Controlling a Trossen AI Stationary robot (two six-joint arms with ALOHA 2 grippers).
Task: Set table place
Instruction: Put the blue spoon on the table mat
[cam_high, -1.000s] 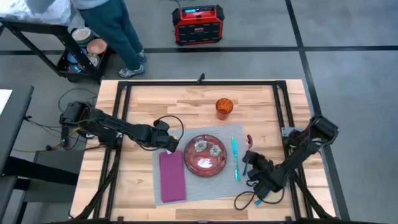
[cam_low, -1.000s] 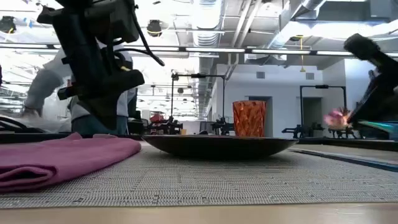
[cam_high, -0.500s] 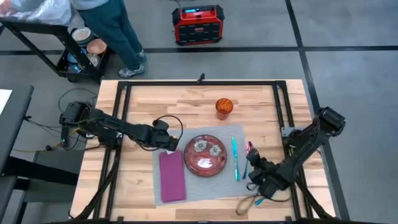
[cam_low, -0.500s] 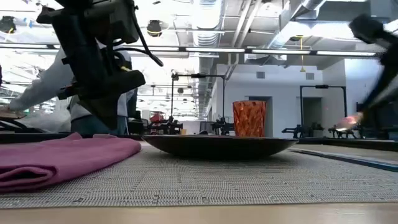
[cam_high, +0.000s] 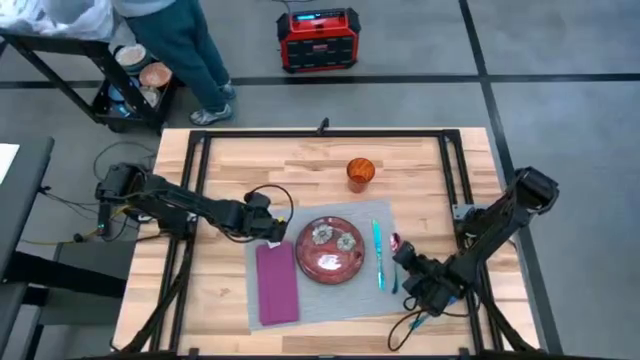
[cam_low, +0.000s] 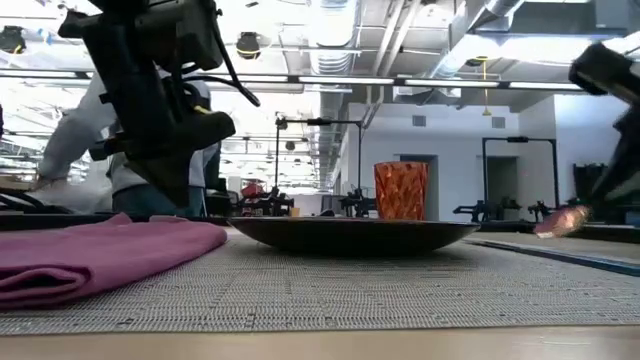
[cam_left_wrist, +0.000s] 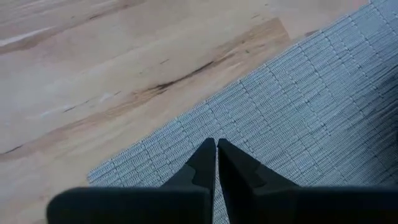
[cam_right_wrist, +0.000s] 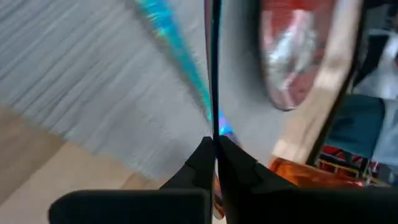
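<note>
The grey placemat (cam_high: 325, 300) lies on the wooden table (cam_high: 250, 170). On it sit a red plate (cam_high: 330, 250), a purple napkin (cam_high: 277, 283) and a teal utensil (cam_high: 378, 255). An orange cup (cam_high: 360, 172) stands on the wood beyond the mat. My right gripper (cam_high: 402, 258) hangs at the mat's right edge, shut on a thin utensil with a pinkish end (cam_high: 397, 241). Over the mat's far left corner (cam_left_wrist: 124, 165), my left gripper (cam_high: 272, 232) is shut with nothing between its fingers. My right gripper pinches the thin utensil (cam_right_wrist: 214, 121) between its two fingertips, and the utensil runs straight on from them, seen edge-on. The pinkish end (cam_low: 560, 221) hangs low, just over the table. The fingers hide which part they are on. My left gripper: whether its tips touch the mat, I cannot tell.
A person (cam_high: 180, 40) stands beyond the table's far left corner by a dark cart (cam_high: 120, 90). A red box (cam_high: 318, 38) sits on the floor behind the table. Bare wood lies left of the mat and along the far side around the cup.
My right gripper has come down with the utensil; its pinkish end has sunk from well above the table to just over it and drawn a little toward the near edge, beside the teal utensil.
</note>
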